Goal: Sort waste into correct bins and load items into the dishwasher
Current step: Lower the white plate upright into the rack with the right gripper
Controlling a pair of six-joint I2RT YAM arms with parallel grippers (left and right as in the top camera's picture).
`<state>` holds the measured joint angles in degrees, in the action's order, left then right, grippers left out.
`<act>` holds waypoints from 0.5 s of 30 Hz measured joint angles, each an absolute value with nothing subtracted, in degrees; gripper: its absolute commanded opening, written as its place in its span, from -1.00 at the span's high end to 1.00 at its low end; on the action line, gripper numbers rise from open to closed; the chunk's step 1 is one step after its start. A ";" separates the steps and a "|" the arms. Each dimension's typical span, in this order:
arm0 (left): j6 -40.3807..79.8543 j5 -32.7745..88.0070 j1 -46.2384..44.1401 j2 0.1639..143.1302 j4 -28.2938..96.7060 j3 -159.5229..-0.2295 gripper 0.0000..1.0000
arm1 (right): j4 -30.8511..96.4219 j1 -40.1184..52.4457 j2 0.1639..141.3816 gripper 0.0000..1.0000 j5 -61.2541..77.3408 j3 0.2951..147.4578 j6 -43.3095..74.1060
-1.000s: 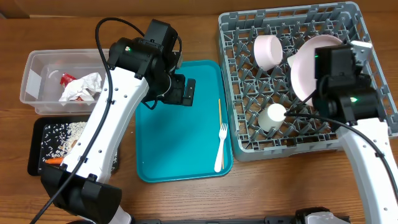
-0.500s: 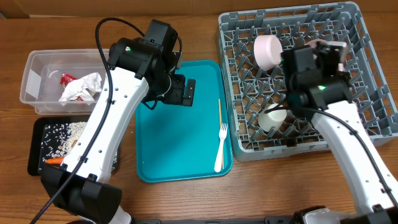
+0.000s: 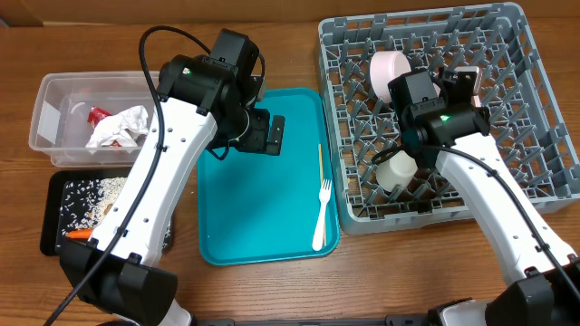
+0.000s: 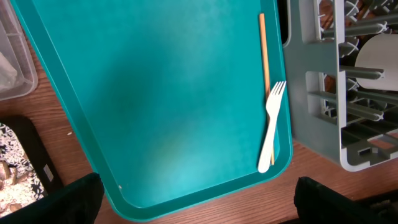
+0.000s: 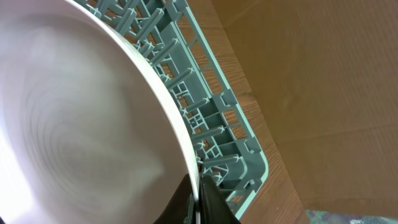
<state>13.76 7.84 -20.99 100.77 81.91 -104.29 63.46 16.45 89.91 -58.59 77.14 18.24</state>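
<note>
Rack: the grey dish rack point(image 3: 507, 54) sits at the table's far right corner.
Plate: the white plate point(image 5: 74, 124) has been turned on edge over the rack's middle, so slotting looks imminent.
Right gripper point(image 5: 199, 193): jaws clamped on the plate's rim.
Left gripper point(image 3: 270, 134): jaws wide apart, empty, unmoved over the teal tray point(image 3: 254, 208).
Fork point(image 3: 322, 213), stick point(image 3: 320, 167): still on the tray's right edge, unloaded.

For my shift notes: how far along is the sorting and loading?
Done: napkins and red wrapper in the clear tub, scraps and carrot in the black tray, bowl and cup in the rack. In hand: the right claw pinches the plate over the rack. Left: fork and wooden stick on the teal tray.
</note>
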 measured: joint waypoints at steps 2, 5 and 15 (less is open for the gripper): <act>13.76 7.84 -20.99 100.77 81.91 -104.29 -1.00 | 63.46 16.45 89.91 0.91 -57.89 77.14 18.33; 13.76 7.84 -20.99 100.77 81.89 -104.29 -1.00 | 63.11 16.45 89.91 0.91 -56.77 77.14 18.39; 13.76 7.84 -20.99 100.77 81.89 -104.29 -1.00 | 61.14 16.45 89.91 0.67 -53.08 77.14 18.52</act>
<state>13.76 7.84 -20.99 100.77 81.89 -104.29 61.14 16.45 89.91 -53.08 77.14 18.52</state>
